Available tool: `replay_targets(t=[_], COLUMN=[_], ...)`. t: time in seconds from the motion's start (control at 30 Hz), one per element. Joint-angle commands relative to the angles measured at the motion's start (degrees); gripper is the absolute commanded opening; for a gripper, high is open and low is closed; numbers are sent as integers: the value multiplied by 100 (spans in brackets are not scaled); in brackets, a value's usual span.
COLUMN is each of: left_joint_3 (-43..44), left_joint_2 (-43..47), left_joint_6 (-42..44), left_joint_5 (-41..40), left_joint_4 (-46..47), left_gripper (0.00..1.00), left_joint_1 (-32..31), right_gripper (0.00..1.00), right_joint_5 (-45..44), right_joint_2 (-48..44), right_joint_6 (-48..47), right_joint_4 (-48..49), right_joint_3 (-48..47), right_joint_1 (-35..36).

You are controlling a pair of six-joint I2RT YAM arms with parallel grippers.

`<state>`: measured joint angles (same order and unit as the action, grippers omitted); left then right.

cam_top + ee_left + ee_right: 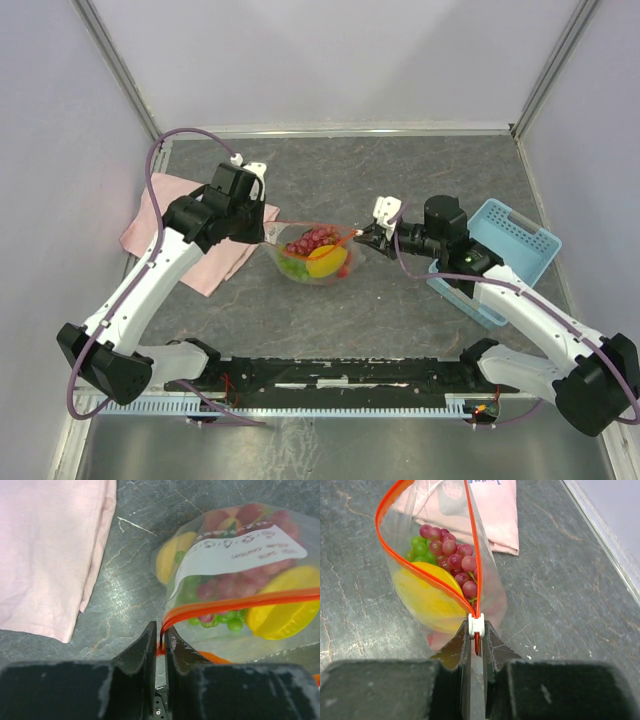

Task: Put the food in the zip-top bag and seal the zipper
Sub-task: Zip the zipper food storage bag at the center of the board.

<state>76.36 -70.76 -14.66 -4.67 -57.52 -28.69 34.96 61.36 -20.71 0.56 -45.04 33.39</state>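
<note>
The clear zip-top bag [318, 258] sits mid-table holding the food: red grapes [312, 240], green grapes [293, 268] and a yellow fruit [328, 264]. The zipper [300, 225] runs along its mouth and gapes open in the right wrist view [420, 572]. My left gripper [265, 232] is shut on the zipper's left end [161, 637]. My right gripper [362, 236] is shut on the zipper's right end, right behind the white slider [476, 626]. The bag's white label [240, 555] faces the left wrist camera.
A pink cloth [195, 235] lies at the left under my left arm. A light-blue basket [500, 250] stands at the right beside my right arm. Grey walls and a metal frame close in the table.
</note>
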Motion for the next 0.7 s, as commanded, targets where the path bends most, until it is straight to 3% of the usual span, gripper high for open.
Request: replay_targets(t=[0.0, 0.17, 0.3, 0.57, 0.67], left_joint_3=[117, 220, 370, 208, 56], left_joint_2=[104, 333, 543, 609, 452], left_joint_6=[244, 254, 299, 15, -177], left_joint_5=[-419, -172, 407, 2360, 2335], left_joint_4=[173, 436, 716, 1681, 2078], left_gripper=[21, 38, 46, 51, 52], left_joint_1=[39, 42, 47, -121, -623], right_gripper=[2, 2, 2, 2, 2], right_joint_5=[-164, 24, 40, -26, -72], right_joint_2=[48, 176, 210, 298, 282], right_joint_6=[343, 302, 329, 362, 406], right_joint_4=[-261, -538, -597, -820, -855], right_joint_3=[-537, -696, -733, -866, -885], right_joint_1=[-144, -144, -141, -140, -140])
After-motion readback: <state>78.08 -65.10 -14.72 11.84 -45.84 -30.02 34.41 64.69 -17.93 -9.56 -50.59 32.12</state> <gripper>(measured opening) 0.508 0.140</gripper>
